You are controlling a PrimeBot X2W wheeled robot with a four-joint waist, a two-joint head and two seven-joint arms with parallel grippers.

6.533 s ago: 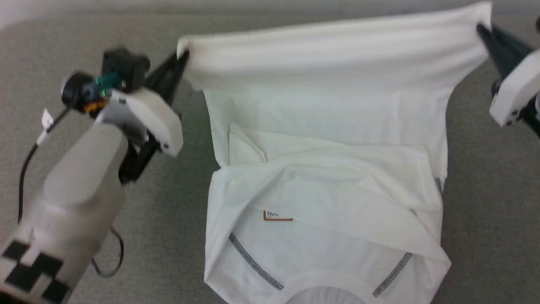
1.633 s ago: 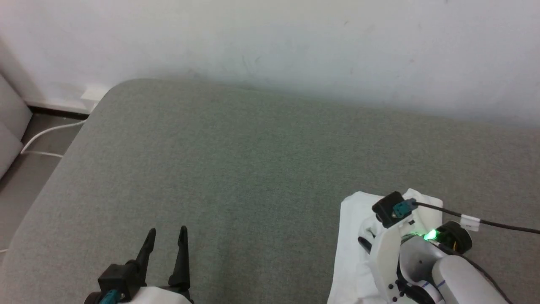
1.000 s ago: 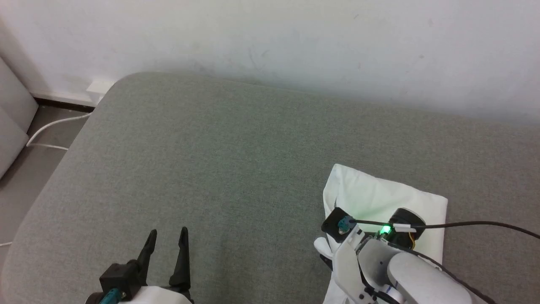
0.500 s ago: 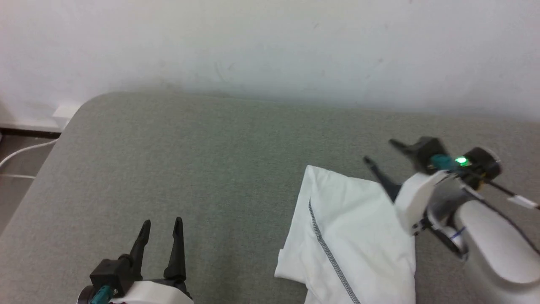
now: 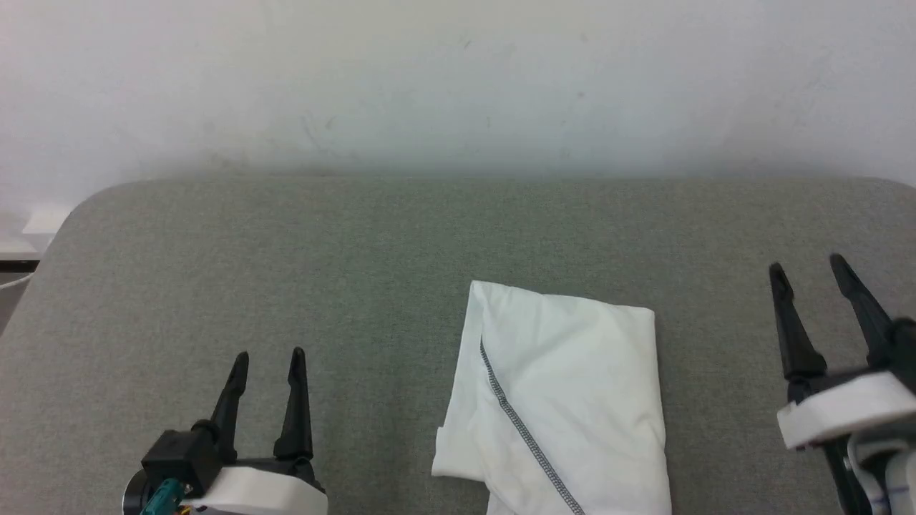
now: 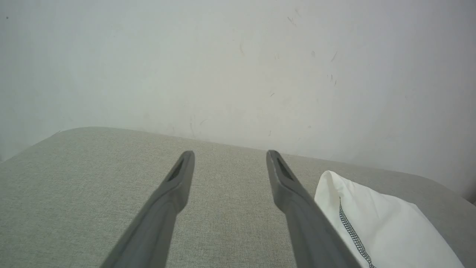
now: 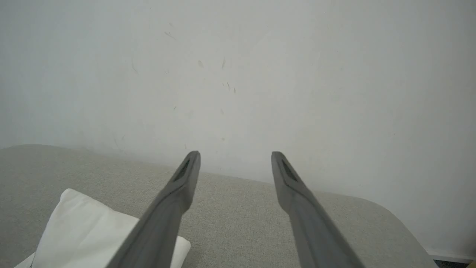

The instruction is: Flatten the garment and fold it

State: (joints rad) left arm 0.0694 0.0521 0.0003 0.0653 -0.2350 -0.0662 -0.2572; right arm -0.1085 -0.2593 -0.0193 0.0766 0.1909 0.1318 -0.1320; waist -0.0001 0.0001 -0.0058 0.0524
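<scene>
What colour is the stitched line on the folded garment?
Grey-black zigzag stitching on the white garment; head view shows it best.

White shirt [image 5: 572, 400], plain apart from one grey-black zigzag seam [image 5: 522, 429]. Grey-green cushion [image 5: 286, 272], finely flecked weave, paler beige-grey through the wrist cameras. Off-white wall [image 5: 458, 86] with faint dark scuff marks. Black on left gripper [image 5: 270, 352] and right gripper [image 5: 805, 263], dark grey seen close up; white shells [image 5: 837, 408] behind, teal plug [image 5: 163, 493] by the left.
</scene>
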